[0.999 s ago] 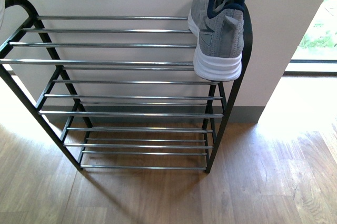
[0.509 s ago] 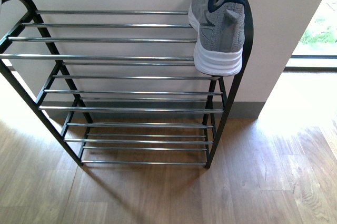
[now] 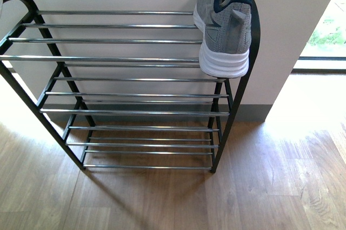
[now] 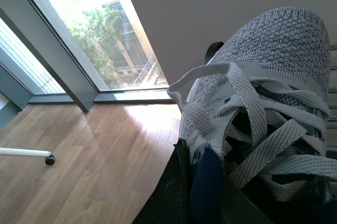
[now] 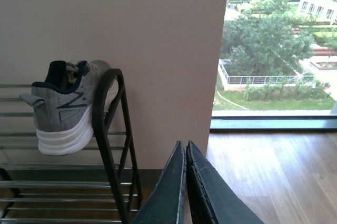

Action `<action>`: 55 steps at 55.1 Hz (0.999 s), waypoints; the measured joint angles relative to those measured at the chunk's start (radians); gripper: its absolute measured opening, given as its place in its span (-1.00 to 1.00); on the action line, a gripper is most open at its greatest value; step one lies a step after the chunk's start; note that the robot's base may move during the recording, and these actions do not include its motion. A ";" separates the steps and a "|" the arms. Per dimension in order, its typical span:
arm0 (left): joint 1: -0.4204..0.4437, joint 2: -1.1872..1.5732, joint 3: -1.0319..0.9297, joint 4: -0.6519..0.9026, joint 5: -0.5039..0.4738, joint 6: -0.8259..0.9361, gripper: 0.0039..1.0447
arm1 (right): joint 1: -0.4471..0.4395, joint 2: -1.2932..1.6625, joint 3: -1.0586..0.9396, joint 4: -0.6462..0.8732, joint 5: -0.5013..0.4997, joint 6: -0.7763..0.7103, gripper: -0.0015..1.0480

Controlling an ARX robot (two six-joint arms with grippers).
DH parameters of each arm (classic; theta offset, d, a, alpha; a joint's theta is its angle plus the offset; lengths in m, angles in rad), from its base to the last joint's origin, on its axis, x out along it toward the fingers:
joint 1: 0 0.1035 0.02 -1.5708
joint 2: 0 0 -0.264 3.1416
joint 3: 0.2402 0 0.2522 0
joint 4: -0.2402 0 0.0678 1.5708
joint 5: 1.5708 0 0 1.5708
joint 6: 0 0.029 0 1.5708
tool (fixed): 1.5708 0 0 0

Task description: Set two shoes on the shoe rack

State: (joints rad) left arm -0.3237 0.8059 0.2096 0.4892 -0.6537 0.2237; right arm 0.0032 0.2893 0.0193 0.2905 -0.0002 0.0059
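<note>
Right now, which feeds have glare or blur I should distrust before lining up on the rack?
Front view: sharp; sun washes out the floor at right, and the shoe rack bars glint mildly. Left wrist view: window overexposed, held sneaker fills the right half of the frame, near fingers soft and dark. Right wrist view: evenly lit, racked sneaker clear, shut fingers slightly blurred.

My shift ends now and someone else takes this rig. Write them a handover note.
Left gripper: jaws shut on the second sneaker, not yet on the rack.
Right gripper: jaws shut, empty.
Done: first sneaker sits on the shoe rack, top shelf, right end, heel hanging over the front.
Left to do: set the second sneaker on the rack, probably beside the first, then open the jaws.
</note>
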 joint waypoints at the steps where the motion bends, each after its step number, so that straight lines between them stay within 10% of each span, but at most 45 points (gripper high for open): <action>1: 0.000 0.000 0.000 0.000 0.000 0.000 -0.98 | 0.000 -0.004 0.000 -0.004 0.000 0.000 -0.97; 43: 0.000 0.000 0.000 0.000 0.000 0.000 -0.98 | 0.000 -0.283 0.000 -0.289 0.000 0.000 -0.97; 55: -0.010 0.006 0.002 -0.004 -0.050 -0.035 -0.98 | 0.000 -0.283 0.000 -0.289 0.000 -0.001 -0.16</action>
State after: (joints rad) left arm -0.3332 0.8116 0.2111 0.4850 -0.7036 0.1886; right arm 0.0032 0.0063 0.0196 0.0013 0.0002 0.0048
